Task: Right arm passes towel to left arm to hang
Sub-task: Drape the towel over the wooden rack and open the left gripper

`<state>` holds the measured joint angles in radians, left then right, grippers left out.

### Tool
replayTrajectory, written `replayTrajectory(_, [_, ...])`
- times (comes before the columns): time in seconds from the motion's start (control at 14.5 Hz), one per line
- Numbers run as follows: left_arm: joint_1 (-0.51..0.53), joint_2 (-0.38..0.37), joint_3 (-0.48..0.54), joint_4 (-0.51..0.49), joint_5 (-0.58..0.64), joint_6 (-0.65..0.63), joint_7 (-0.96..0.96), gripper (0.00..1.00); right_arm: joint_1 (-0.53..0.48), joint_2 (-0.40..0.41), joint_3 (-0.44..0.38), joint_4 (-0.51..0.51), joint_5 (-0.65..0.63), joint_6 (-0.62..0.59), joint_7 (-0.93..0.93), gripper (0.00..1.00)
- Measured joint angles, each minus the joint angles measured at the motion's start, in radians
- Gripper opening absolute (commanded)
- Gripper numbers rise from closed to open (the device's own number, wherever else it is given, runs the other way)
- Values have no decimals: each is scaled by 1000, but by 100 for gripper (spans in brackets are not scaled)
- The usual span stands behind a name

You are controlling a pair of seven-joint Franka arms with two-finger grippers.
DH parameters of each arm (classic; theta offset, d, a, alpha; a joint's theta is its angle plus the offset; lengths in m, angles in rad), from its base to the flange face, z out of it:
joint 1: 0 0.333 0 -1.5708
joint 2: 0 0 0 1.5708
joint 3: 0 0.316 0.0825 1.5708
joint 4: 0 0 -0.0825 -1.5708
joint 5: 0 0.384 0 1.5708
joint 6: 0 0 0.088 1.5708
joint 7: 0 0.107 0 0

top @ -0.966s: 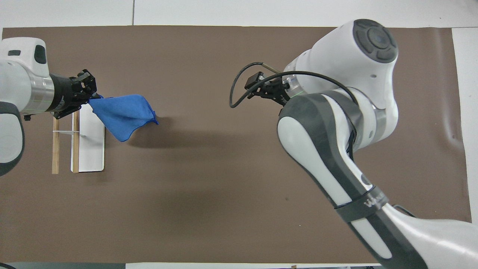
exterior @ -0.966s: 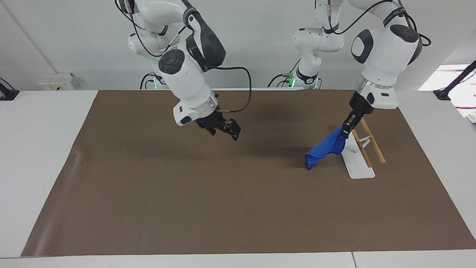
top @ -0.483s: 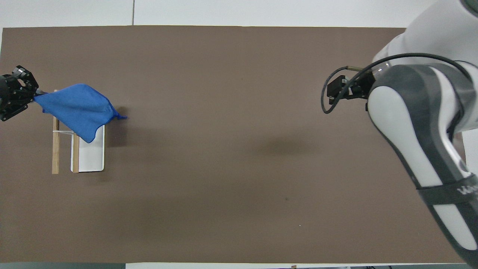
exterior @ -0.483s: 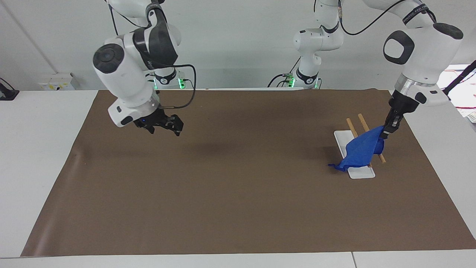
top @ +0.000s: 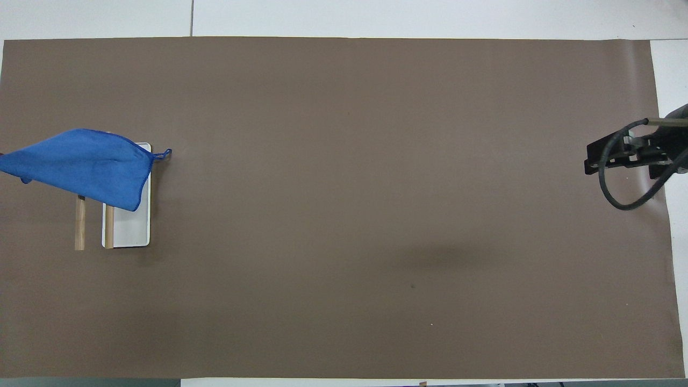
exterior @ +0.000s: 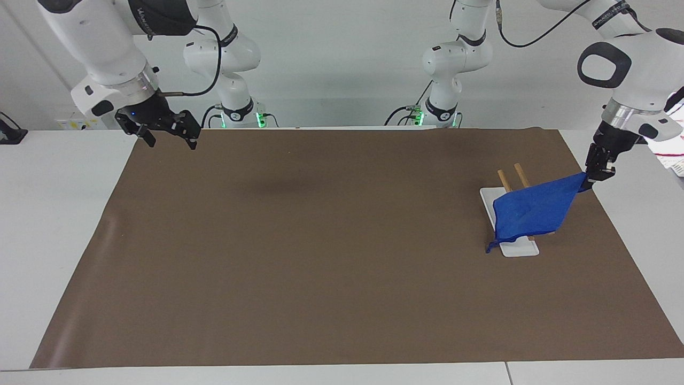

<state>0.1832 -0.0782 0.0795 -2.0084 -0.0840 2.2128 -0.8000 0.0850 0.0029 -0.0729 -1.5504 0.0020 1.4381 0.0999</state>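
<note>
My left gripper (exterior: 594,177) is shut on one corner of the blue towel (exterior: 531,214), in the air at the left arm's end of the table. From there the towel slopes down across the two wooden rails (exterior: 507,179) of the rack. Its low corner with the thin loop (exterior: 489,248) hangs by the rack's white base (exterior: 521,249). In the overhead view the towel (top: 86,166) covers the rails' (top: 79,223) farther part, and the left gripper is out of frame. My right gripper (exterior: 168,136) is open and holds nothing, up over the mat's edge at the right arm's end (top: 604,157).
A brown mat (exterior: 320,240) covers most of the white table. The green-lit bases (exterior: 235,115) (exterior: 438,112) of my two arms stand at the robots' edge. Papers and a black clamp (exterior: 670,144) lie off the mat at the left arm's end.
The right arm has swung away from the table's middle to its own end, gripper open. The left gripper has pulled the towel across the rack toward the left arm's end.
</note>
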Motion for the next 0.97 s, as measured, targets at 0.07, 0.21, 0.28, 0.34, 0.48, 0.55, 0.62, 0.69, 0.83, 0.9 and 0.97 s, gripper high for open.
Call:
replayTrajectory(0.07, [10,-10,0,-35,0,43,0,0,-2,-4,0,-9,-2,-1,-10,100])
replayTrajectory(0.21, [16,-20,-1,-86,0,102,0,0,-9,-2,1,-24,-5,-1,-21,100])
replayTrajectory(0.28, [17,-20,-1,-97,0,118,0,0,-19,-2,3,-28,-6,-1,-27,100])
replayTrajectory(0.34, [20,-20,-1,-103,0,130,0,0,-33,-2,7,-28,-6,0,-33,100])
replayTrajectory(0.48, [39,-20,-1,-108,0,146,0,0,-53,-5,11,-28,-6,1,-52,100])
replayTrajectory(0.55, [51,-20,-1,-109,0,156,0,0,-56,-9,11,-28,-6,1,-56,100])
replayTrajectory(0.62, [64,-20,-1,-109,0,163,0,0,-56,-13,12,-30,-6,1,-57,100])
replayTrajectory(0.69, [74,-20,-1,-109,0,168,1,0,-56,-18,12,-36,-6,1,-60,100])
replayTrajectory(0.83, [80,-20,-1,-109,0,169,1,0,-56,-27,12,-49,-6,1,-70,100])
replayTrajectory(0.9, [80,-20,-3,-109,0,169,1,0,-56,-29,12,-53,-6,1,-72,100])
replayTrajectory(0.97, [80,-20,-5,-110,0,169,1,12,-56,-29,12,-55,-6,1,-72,100])
